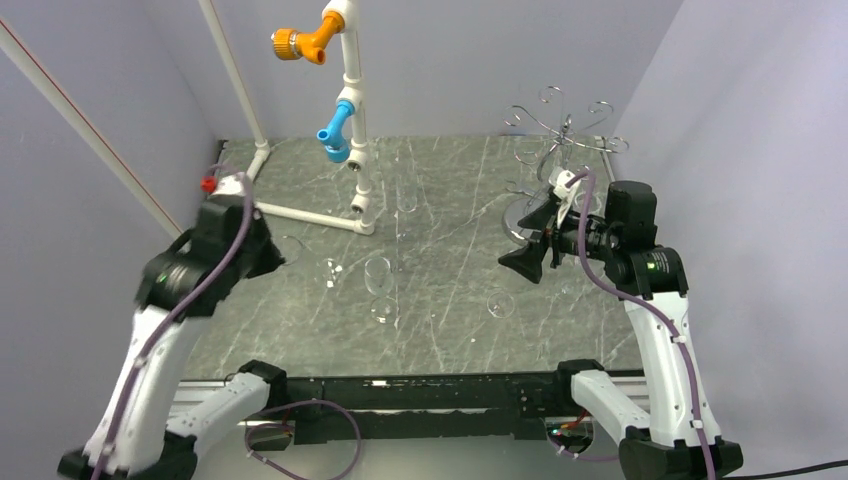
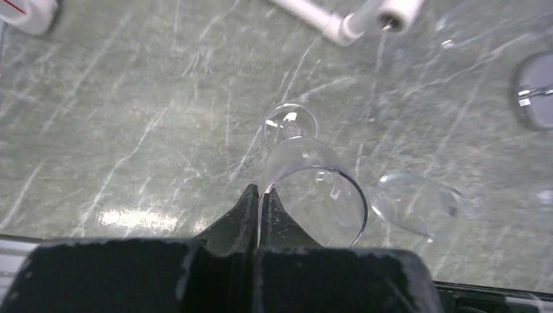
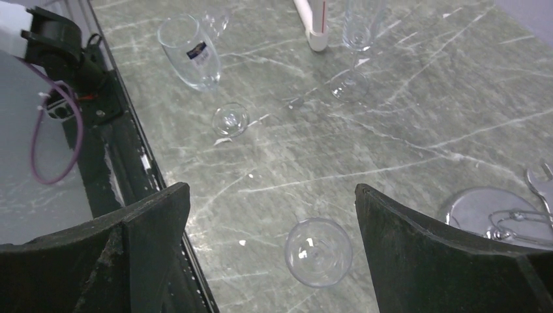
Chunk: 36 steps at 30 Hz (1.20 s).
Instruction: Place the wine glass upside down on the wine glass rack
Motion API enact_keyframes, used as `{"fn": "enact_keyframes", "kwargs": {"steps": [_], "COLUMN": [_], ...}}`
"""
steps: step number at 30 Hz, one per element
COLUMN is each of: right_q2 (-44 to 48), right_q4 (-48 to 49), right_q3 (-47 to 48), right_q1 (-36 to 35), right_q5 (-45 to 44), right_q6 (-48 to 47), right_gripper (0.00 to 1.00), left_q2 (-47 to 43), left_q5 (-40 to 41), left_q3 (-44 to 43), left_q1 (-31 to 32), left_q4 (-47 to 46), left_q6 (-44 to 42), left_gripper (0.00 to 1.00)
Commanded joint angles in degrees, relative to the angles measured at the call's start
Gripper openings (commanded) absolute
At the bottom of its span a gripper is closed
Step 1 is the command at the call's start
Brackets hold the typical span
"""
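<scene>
My left gripper is shut on the rim wall of a clear wine glass. The glass is rim up, with its foot below it toward the table. In the top view the gripper holds this glass at the left. The chrome wine glass rack stands at the back right, with nothing hanging on its arms. Its round base shows in the left wrist view and the right wrist view. My right gripper is open and empty in front of the rack.
A second wine glass stands mid-table, a small glass lies under my right gripper, and a tall flute stands further back. A white pipe frame with orange and blue fittings stands at the back left.
</scene>
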<state>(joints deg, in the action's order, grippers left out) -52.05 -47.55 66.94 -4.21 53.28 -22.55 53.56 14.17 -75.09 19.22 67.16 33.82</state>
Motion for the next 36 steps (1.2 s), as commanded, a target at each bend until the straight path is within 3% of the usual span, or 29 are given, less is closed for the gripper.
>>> {"fn": "enact_keyframes", "kwargs": {"steps": [1, 5, 9, 13, 17, 22, 28, 36], "right_q2": [0.2, -0.6, -2.1, -4.6, -6.4, -7.6, -9.3, -11.4], "right_q4": [6.1, 10.7, 18.0, 22.1, 24.5, 25.0, 21.6, 18.5], "right_q3": [2.3, 3.1, 4.7, 8.7, 12.0, 12.3, 12.7, 12.9], "right_q1": [-0.4, -1.0, -2.4, -4.2, -5.5, -6.0, -7.9, -8.2], "right_q5": [5.3, 7.5, 8.7, 7.7, 3.8, 1.4, -4.2, -11.9], "right_q6": [4.7, 10.5, 21.6, 32.4, 40.6, 47.0, 46.4, 45.7], "right_gripper": [1.00, 1.00, 1.00, 1.00, 1.00, 1.00, 0.96, 0.80], "left_q2": [-8.8, -13.9, -15.6, -15.8, -15.3, -12.9, -7.7, -4.6], "left_q5": [1.6, -5.1, -16.8, -27.9, -34.5, -32.3, -27.5, -23.1], "left_q3": [-7.4, -12.0, -14.6, -11.2, -2.1, 3.6, 3.1, 3.2], "left_q1": [0.2, 0.2, 0.2, 0.2, 0.3, 3.0, 9.6, 15.9], "left_q4": [4.6, 0.5, -8.1, -20.6, -36.8, -50.6, -54.3, -57.1], "left_q6": [-2.9, -5.7, -6.2, -2.2, 5.8, 9.4, 8.0, 7.1], "left_gripper": [0.00, 0.00, 0.00, 0.00, 0.00, 0.00, 0.00, 0.00]}}
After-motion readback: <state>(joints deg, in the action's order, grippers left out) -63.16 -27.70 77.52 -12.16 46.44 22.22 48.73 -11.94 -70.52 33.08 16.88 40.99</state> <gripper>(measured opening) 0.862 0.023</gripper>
